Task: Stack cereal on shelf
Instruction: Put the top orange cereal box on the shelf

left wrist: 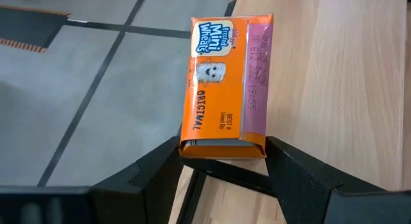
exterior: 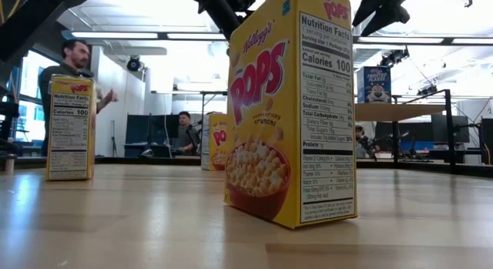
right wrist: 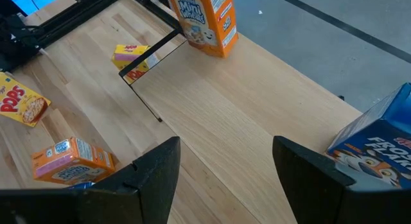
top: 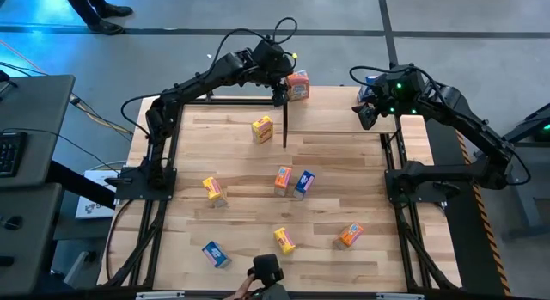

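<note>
left gripper point(top: 281, 92) parted, right gripper point(top: 368, 113) parted

Mini-Wheats box point(top: 297, 85) on shelf point(top: 344, 111) left end, other boxes point(top: 290, 182) scattered on table point(top: 344, 180)

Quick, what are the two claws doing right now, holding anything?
Left claw: gripping the orange box on the shelf.
Right claw: open, holding nothing, above the shelf.

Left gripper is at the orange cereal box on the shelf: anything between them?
Nothing visible. The left gripper holds the orange Frosted Mini-Wheats cereal box, which stands at the edge of the light-wood shelf board, fingers flanking its near end.
</note>
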Available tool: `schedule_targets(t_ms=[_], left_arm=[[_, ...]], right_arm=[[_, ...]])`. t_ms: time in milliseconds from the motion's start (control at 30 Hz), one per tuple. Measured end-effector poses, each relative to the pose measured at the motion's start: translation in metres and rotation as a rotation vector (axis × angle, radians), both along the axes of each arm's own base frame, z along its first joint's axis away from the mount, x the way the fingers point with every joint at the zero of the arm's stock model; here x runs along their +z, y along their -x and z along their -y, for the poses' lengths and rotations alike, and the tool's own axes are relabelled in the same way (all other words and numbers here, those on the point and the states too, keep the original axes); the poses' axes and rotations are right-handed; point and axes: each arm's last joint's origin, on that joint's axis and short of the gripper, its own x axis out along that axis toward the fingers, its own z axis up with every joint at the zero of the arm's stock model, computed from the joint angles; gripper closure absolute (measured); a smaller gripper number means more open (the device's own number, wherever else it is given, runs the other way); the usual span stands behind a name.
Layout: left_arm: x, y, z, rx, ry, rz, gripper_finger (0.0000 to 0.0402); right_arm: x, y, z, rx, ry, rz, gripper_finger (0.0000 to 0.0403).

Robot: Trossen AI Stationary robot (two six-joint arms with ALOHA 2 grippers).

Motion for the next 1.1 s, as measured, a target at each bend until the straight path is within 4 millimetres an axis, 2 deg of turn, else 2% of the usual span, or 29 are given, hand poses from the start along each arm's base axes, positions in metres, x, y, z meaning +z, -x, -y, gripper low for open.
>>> schedule_targets(t_ms=[400, 1100], left_arm=[[0.0, -0.004, 0.006, -0.077, 0.013, 0.003, 0.0188], [-0.012, -0.009, 0.002, -0.025, 0.069, 0.008, 0.0188]], right_arm=[[0.0, 0.0, 0.0, 0.0, 0.0, 0.0, 0.0163], [0.0, 0.0, 0.0, 0.0, 0.0, 0.0, 0.0163]])
